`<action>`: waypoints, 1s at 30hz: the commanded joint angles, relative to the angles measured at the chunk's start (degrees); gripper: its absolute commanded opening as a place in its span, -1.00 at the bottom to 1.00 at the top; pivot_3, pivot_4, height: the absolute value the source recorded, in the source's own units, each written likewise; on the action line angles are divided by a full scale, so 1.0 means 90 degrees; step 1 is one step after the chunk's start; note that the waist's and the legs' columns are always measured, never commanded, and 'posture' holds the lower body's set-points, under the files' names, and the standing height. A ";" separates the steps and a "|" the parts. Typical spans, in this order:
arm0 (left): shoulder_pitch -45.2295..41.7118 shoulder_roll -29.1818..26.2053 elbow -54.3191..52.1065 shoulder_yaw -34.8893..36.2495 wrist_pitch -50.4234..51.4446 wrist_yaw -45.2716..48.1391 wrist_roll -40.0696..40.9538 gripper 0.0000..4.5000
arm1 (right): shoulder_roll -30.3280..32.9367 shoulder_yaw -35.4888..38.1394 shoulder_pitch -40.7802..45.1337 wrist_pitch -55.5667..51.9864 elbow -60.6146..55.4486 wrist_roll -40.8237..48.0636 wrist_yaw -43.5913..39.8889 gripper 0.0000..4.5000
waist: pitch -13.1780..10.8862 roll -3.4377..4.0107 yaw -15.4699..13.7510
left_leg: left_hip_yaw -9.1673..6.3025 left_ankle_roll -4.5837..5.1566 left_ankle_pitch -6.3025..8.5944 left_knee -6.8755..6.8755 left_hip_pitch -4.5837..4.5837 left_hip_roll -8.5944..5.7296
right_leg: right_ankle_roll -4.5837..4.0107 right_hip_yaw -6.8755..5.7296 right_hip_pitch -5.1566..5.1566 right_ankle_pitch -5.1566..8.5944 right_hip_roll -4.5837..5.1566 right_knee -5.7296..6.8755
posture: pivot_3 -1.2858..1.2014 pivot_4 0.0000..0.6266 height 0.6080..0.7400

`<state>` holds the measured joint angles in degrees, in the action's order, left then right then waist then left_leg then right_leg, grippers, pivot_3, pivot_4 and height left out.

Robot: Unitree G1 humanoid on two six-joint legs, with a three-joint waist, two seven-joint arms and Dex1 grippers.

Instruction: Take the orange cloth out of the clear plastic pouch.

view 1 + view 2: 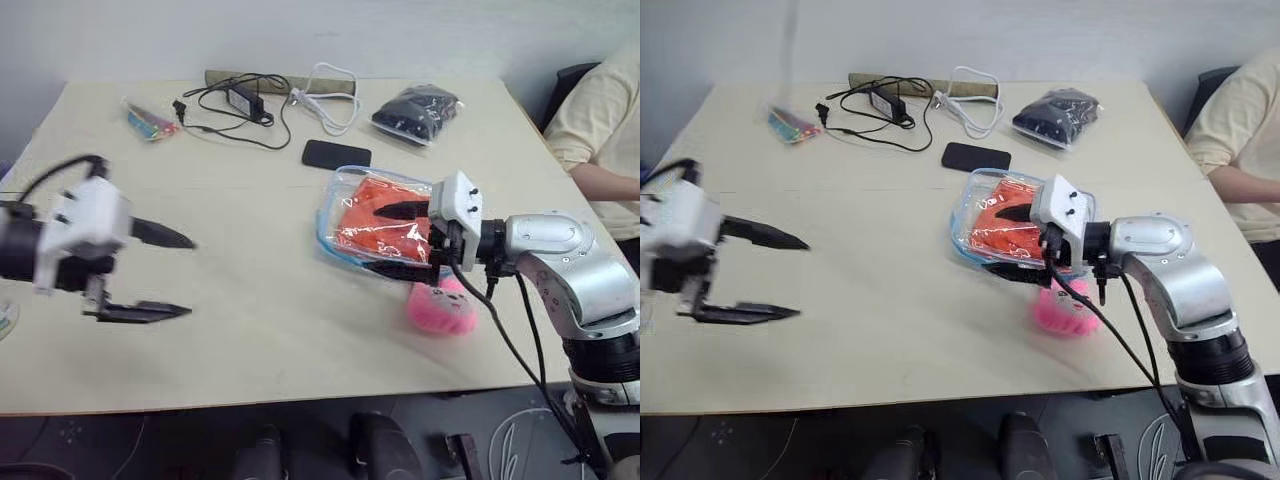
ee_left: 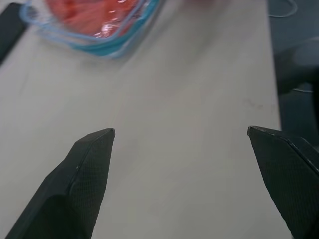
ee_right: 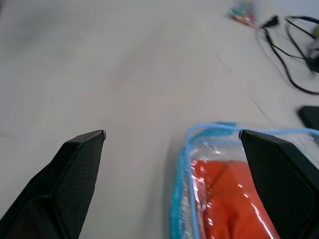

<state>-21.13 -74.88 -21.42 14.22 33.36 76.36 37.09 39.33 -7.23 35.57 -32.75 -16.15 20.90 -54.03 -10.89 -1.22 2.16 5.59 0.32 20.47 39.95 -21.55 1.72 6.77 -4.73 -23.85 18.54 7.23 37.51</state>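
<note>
- Two grippers are over the table (image 1: 250, 300), and both have their black fingers spread wide with nothing in them.
- The clear plastic pouch (image 1: 345, 195) lies flat on the table, right of the middle, just in front of the black phone (image 1: 336, 154).
- The orange cloth (image 1: 375, 225) is inside the pouch. It has not come out yet.
- The right gripper (image 1: 400, 240) is at the pouch. One finger lies above the cloth and one sits at the near edge, so the pouch is between them. I cannot tell if they touch the plastic.
- The left gripper (image 1: 170, 275) is well apart from the pouch, far off on the left side. It points across the table toward the pouch.
- So the right arm is much nearer. The pouch lies to the right of the left hand.
- The pouch's long side runs from the near right to the far left.
- I think one hand must hold the pouch down while the other pulls the cloth out.
- A pink plush toy (image 1: 442, 305) sits just under the right arm, close to the pouch, and could get bumped.
</note>
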 commanded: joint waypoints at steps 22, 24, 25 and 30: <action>-0.1325 0.0664 0.0068 -0.1003 0.0263 -0.0268 -0.0159 1.00 | -0.0907 -0.1347 -0.0070 0.1010 0.1355 -0.2697 0.1651 -0.34 | 0.0000 0.0000 -0.0062 | -0.0007 0.0002 -0.0001 0.0008 -0.0003 0.0004 | 0.0000 0.0016 0.0006 0.0000 -0.0015 -0.0008 | 0.03 -0.52 1.00; -0.1343 0.0685 0.0080 -0.0997 0.0285 -0.0289 -0.0164 1.00 | -0.0892 -0.1371 -0.0073 0.1151 0.1404 -0.2738 0.1560 -0.64 | 0.0000 0.0000 -0.0062 | -0.0007 0.0001 -0.0001 0.0008 -0.0003 0.0003 | 0.0000 0.0016 0.0006 0.0000 -0.0015 -0.0008 | 0.03 -0.52 1.00; -0.1348 0.0692 0.0086 -0.0996 0.0294 -0.0301 -0.0164 1.00 | -0.0890 -0.1377 -0.0072 0.1211 0.1429 -0.2754 0.1520 -0.75 | 0.0000 0.0000 -0.0061 | -0.0007 0.0001 -0.0001 0.0008 -0.0003 0.0003 | 0.0000 0.0016 0.0006 0.0000 -0.0015 -0.0008 | 0.03 -0.52 1.00; -0.1168 0.0654 0.0059 -0.0876 0.0286 -0.0333 -0.0168 1.00 | -0.0905 -0.1347 -0.0010 0.1677 0.1491 -0.2263 0.0607 -0.98 | 0.0000 0.0000 -0.0050 | -0.0007 0.0001 -0.0001 0.0008 -0.0003 0.0004 | 0.0000 0.0015 0.0006 0.0000 -0.0015 -0.0009 | 0.03 -0.52 1.00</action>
<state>-32.02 -68.60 -19.95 4.40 36.13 73.42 35.77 31.08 -19.87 35.13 -20.63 -1.51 -2.33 -44.59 -10.89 -1.23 1.71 5.53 0.34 20.47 40.01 -21.56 1.75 6.77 -4.59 -23.79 18.54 7.09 37.42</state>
